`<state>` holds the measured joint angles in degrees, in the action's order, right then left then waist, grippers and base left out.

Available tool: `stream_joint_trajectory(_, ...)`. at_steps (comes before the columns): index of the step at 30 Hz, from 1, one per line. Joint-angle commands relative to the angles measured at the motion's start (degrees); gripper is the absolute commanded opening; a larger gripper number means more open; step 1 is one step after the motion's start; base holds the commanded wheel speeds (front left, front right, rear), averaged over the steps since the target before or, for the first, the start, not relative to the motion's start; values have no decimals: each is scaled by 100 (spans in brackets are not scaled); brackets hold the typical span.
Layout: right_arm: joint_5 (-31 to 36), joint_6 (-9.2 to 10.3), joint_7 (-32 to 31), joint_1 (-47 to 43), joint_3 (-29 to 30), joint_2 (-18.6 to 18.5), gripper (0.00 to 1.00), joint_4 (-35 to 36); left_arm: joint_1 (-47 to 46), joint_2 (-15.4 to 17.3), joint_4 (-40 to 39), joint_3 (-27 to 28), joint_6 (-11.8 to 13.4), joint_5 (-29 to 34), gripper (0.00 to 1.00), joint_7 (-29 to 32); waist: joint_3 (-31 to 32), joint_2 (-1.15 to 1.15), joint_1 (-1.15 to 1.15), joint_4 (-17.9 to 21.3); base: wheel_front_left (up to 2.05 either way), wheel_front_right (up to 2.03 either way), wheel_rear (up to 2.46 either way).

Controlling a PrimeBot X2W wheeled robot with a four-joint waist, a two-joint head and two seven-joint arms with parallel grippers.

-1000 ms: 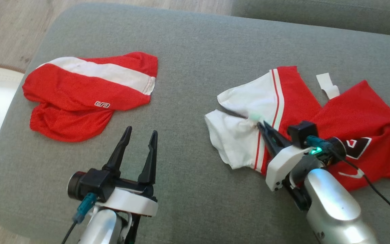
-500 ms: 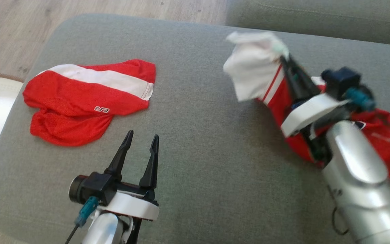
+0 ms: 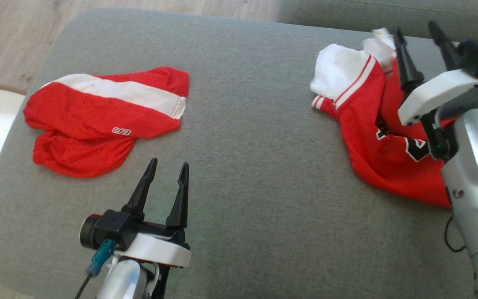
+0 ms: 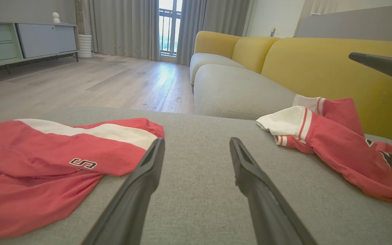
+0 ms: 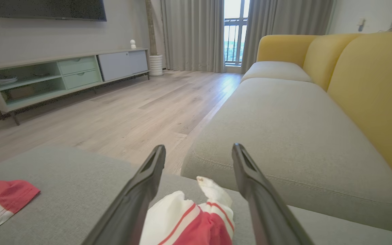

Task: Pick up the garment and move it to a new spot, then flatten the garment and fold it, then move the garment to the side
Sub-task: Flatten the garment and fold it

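Observation:
The garment, a red jersey point(image 3: 371, 124) with white sleeves and a dark number, lies crumpled at the far right of the grey cushion point(image 3: 247, 187). My right gripper point(image 3: 415, 29) hovers open just above its far end, with nothing between the fingers. In the right wrist view the gripper point(image 5: 198, 148) stands over the jersey's white sleeve point(image 5: 189, 221). My left gripper point(image 3: 168, 162) is open and empty near the cushion's front edge, well left of the jersey point(image 4: 335, 136). In the left wrist view the left gripper point(image 4: 197, 140) points across bare cushion.
Red shorts point(image 3: 98, 120) with a white stripe lie at the cushion's left. A second grey seat cushion point(image 5: 284, 129) adjoins at the far side, with the yellow sofa back point(image 4: 318, 68) on the right. Wooden floor point(image 3: 10, 33) lies beyond the left edge.
My right gripper lifted the jersey by its white sleeve, carried it to the far right and opened. The jersey dropped into a heap there. The left arm stayed put.

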<state>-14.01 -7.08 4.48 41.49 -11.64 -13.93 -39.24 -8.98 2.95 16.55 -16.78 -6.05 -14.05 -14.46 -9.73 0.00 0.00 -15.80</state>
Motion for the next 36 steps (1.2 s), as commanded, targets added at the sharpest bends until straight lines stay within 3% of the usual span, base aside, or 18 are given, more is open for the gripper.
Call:
stream_joint_trajectory(1,-47,-41,142,188,5,-17,100,162,-173,0,-138,208,6,51,100,-53,18,0,0,90,0,0,0)
stream_joint_trajectory(10,-285,-41,534,-484,109,119,100,840,-159,-4,-150,306,7,96,100,-53,209,0,0,517,0,0,0)
stream_joint_trajectory(25,224,-41,813,-2987,166,1022,100,2466,-3,-6,-237,387,-2,164,100,-53,447,0,0,923,0,0,0)
stream_joint_trajectory(36,381,-41,524,-2921,14,1096,100,2624,-45,-7,-218,303,-31,172,100,-53,354,0,0,781,0,0,0)
